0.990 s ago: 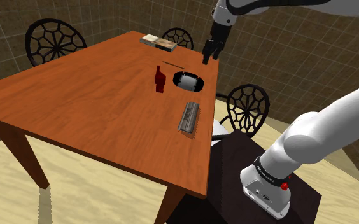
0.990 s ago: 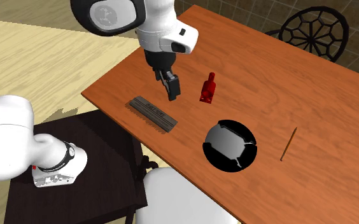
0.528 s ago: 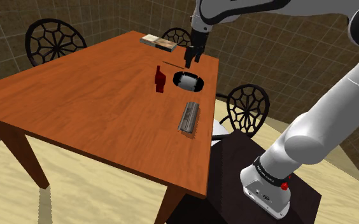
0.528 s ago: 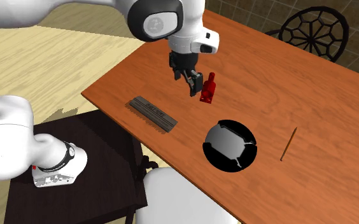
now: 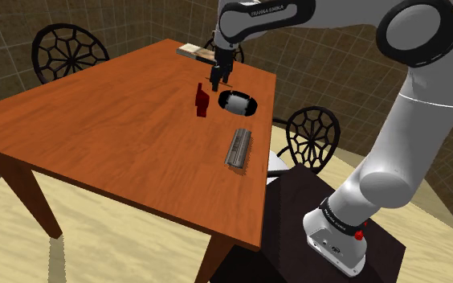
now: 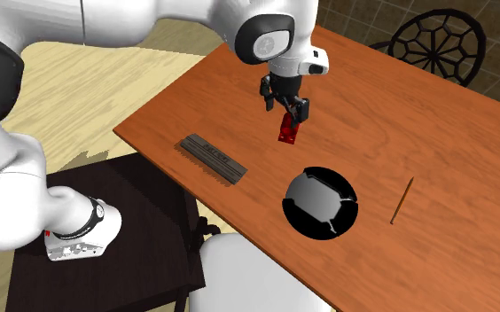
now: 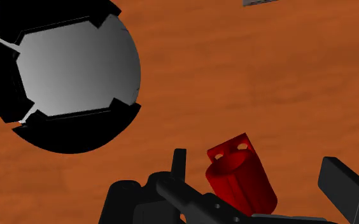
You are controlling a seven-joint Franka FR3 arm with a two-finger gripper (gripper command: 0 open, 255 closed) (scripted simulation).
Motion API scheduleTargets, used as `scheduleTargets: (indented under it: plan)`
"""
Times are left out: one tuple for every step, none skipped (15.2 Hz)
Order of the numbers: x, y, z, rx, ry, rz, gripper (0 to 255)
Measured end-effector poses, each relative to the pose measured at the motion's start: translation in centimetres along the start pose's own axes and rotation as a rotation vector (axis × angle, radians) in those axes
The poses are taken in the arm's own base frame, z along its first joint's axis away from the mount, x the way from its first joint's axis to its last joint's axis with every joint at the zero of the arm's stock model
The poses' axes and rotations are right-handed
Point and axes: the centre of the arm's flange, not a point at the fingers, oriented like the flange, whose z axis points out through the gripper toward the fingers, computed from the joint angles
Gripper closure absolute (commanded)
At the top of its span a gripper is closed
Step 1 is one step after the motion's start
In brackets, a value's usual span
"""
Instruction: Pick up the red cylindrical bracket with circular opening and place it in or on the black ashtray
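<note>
red bracket (image 6: 286, 132): upright on the wooden table (image 5: 120, 137), a little above centre in the second exterior view and in the upper middle of the shoulder view, just left of the black ashtray (image 7: 70, 135) there and apart from it. gripper (image 6: 287, 108): directly over the bracket in the second exterior view, covering its top, jaws apart with one finger to each side. in the wrist view, sits in the gap between the two black fingers (image 7: 347, 186), closer to one than to the other, touching neither as far as can be told, so not held. seems to stand with its long axis rising from the table, roughly along the fingers' own reach and not across the gap, rounded end with two small holes pointing away from the hand. judged from this: lined up for a straight drop, with perhaps a small sideways shift to centre the body between the pads before closing. ashtray for afterwards: toward the lower right of the bracket in the second exterior view, near but not touching, grey inside with a notched black rim. gap between fingertips and table: hard to judge from the shoulder view, seemingly some.
</note>
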Motion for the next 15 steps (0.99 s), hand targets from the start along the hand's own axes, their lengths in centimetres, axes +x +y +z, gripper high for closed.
scheduleTargets:
  plan:
    - [1.1, -0.3, 0.9, -0.001, -0.002, -0.016, 0]
    - [2.2, -0.4, 1.6, -0.002, -0.004, -0.032, 0]
    - [3.3, -0.8, 2.5, -0.004, -0.005, -0.047, 0]
    - [4.1, -0.9, 2.9, -0.004, -0.007, -0.059, 0]
    - [4.5, -1.0, 3.5, -0.004, -0.007, -0.065, 0]
    - [4.7, -1.0, 3.9, -0.005, -0.007, -0.068, 0]
    - [4.9, -0.9, 4.4, -0.005, -0.007, -0.069, 0]
    - [4.9, -1.0, 4.9, -0.005, -0.008, -0.07, 0]
    - [5.0, -1.0, 5.4, -0.005, -0.007, -0.07, 0]
    - [5.0, -0.9, 5.9, -0.005, -0.008, -0.071, 0]
    - [5.0, -0.9, 6.6, -0.005, -0.008, -0.07, 0]
    - [5.0, -0.9, 6.9, -0.005, -0.008, -0.07, 0]
    - [5.0, -0.9, 7.1, -0.005, -0.008, -0.07, 0]
    - [5.0, -1.0, 7.2, -0.005, -0.008, -0.071, 0]
    - [5.0, -1.0, 7.3, -0.005, -0.007, -0.071, 0]
